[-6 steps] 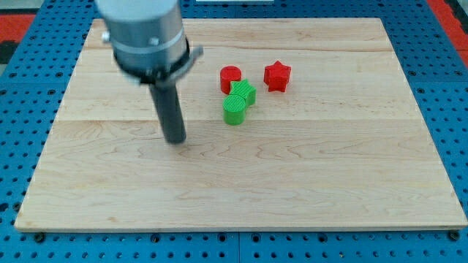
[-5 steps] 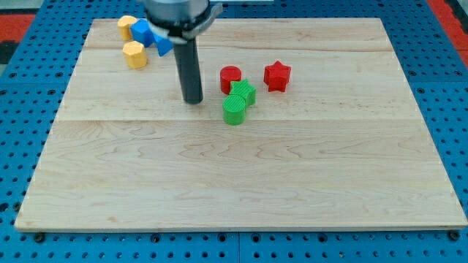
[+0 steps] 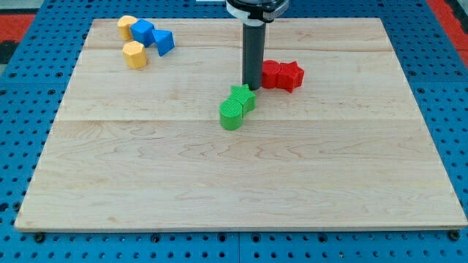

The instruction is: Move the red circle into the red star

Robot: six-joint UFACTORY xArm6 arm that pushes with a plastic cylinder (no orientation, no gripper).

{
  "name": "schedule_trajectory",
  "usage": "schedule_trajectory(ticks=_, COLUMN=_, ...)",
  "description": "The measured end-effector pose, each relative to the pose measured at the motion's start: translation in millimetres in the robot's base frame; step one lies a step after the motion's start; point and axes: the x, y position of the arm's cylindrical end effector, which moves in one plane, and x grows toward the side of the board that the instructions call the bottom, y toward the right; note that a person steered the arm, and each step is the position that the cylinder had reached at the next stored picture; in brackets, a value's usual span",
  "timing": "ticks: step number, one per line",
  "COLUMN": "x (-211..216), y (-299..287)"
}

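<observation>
The red circle (image 3: pixel 270 74) lies right of the board's centre, touching the red star (image 3: pixel 292 76) on its right side. My tip (image 3: pixel 251 87) stands just left of the red circle, close against it. The rod rises from there to the view's top edge. Just below my tip sit the green star (image 3: pixel 242 97) and the green circle (image 3: pixel 231 114), touching each other.
At the board's top left lie a yellow block (image 3: pixel 126 26), a yellow hexagon (image 3: pixel 134 54), a blue block (image 3: pixel 142 31) and a blue triangle (image 3: pixel 164 42). The wooden board (image 3: pixel 241 190) lies on a blue pegboard.
My tip swept from the board's left to the right, up to the red circle. The red circle slid right against the red star, which shifted right a little. The green blocks moved slightly.
</observation>
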Motion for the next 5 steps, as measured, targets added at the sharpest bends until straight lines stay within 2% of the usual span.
schedule_trajectory(ticks=1, x=-0.3, y=-0.2)
schedule_trajectory(ticks=2, x=-15.1, y=-41.5)
schedule_trajectory(ticks=3, x=-50.7, y=-38.5)
schedule_trajectory(ticks=4, x=-47.2, y=10.4)
schedule_trajectory(ticks=5, x=-11.4, y=39.6)
